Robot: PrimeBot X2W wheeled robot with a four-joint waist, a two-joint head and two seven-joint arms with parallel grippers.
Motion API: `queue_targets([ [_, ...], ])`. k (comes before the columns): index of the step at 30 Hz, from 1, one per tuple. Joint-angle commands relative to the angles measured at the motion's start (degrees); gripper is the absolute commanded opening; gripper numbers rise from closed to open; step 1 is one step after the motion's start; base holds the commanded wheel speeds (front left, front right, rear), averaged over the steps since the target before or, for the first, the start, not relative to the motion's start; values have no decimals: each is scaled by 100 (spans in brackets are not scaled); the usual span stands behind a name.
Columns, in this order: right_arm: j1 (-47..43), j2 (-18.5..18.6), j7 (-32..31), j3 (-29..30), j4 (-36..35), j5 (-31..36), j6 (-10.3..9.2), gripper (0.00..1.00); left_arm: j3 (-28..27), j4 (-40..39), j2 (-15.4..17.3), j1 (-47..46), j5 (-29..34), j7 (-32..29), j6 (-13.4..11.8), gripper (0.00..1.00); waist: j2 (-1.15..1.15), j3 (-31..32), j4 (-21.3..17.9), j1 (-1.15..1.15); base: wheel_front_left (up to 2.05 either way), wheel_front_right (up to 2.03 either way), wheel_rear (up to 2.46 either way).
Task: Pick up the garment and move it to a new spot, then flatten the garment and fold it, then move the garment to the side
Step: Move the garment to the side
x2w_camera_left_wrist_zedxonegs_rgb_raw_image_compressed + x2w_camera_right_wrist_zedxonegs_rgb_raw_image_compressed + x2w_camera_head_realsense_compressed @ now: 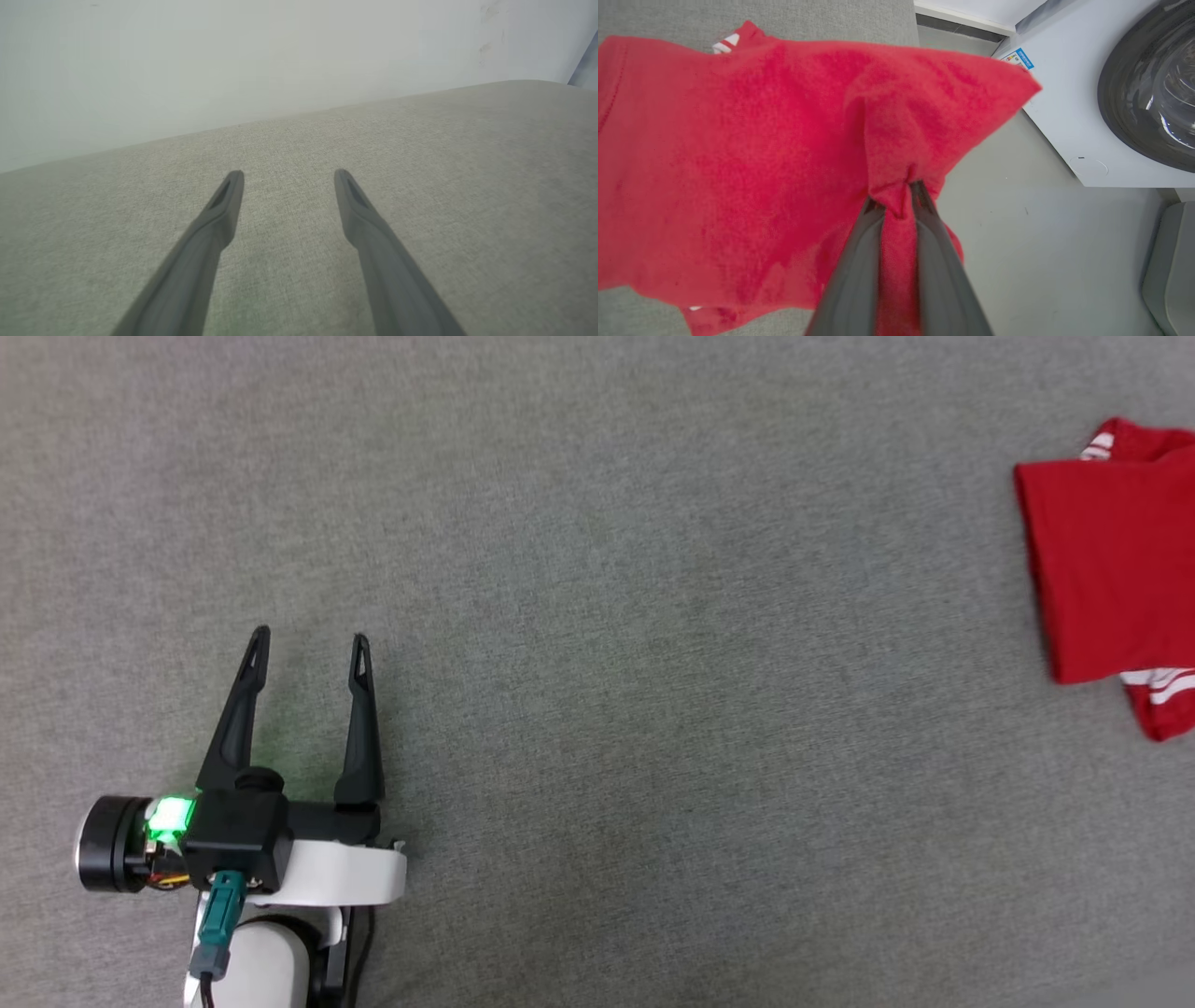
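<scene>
Head view, far right edge: the garment (1111, 569), red, folded into a rough rectangle on the grey fabric surface (597, 616), cut off by the frame. Plain red panel uppermost; straight left edge, slightly slanted. Red-and-white striped trim peeking out at the upper corner and again at the lower right, below the fold. Right wrist view: same red cloth close up, fuzzy knit texture, spread across left and centre of frame, with a bunch of it pinched between the fingers of the right gripper (899, 196), jaws nearly together and a strip of fabric running down between them. Cloth drawn up into a peaked ridge above the fingertips, one corner stretched toward the upper right. Stitched hem line at far left edge; sliver of white-striped trim at top left. Behind, at right of that frame: pale floor (1041, 256) and a white washing machine (1134, 93) with dark round door. Lower left of head view: left gripper (310, 635), well apart from the garment, fingers pointing up-frame and spread apart, green light (170, 819) glowing at its base. Left wrist view: same two dark fingers splayed over bare grey fabric, pale wall (233, 56) beyond.
</scene>
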State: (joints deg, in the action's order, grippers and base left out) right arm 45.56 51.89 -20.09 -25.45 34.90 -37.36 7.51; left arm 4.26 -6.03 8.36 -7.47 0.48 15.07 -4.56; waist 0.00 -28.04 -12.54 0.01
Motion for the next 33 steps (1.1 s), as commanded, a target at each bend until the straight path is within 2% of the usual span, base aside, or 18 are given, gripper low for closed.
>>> queue_targets([
  [1,121,-151,43,50,147,55,-4,0,14,-23,21,-83,24,13,-31,100,0,-108,34,-1,0,0,0],
  [5,298,-382,335,255,520,341,-4,0,51,16,2,-133,-2,13,-72,100,0,-82,74,-1,0,0,0],
  [6,258,-472,341,256,607,368,-4,34,57,37,-10,-124,-14,13,-89,100,0,-33,86,-1,0,0,0],
  [7,245,-525,387,264,657,426,-4,100,60,54,-26,-103,-29,13,-101,100,0,29,97,-1,0,0,0],
  [13,217,-496,750,410,835,776,-4,100,60,150,-102,67,-117,13,-140,100,0,475,182,-1,0,0,0],
  [20,149,-687,1910,881,357,1229,-4,100,5,235,-226,429,-200,13,-194,100,0,1211,378,-1,0,0,0],
  [27,-412,-1276,2870,1371,-581,1815,-4,100,33,255,-338,894,-179,13,-268,100,0,1867,647,-1,0,0,0],
  [33,-1358,-2058,3289,1937,-1599,2320,-4,100,-31,279,-397,1193,-268,12,-254,100,0,2268,940,-1,0,0,0],
])
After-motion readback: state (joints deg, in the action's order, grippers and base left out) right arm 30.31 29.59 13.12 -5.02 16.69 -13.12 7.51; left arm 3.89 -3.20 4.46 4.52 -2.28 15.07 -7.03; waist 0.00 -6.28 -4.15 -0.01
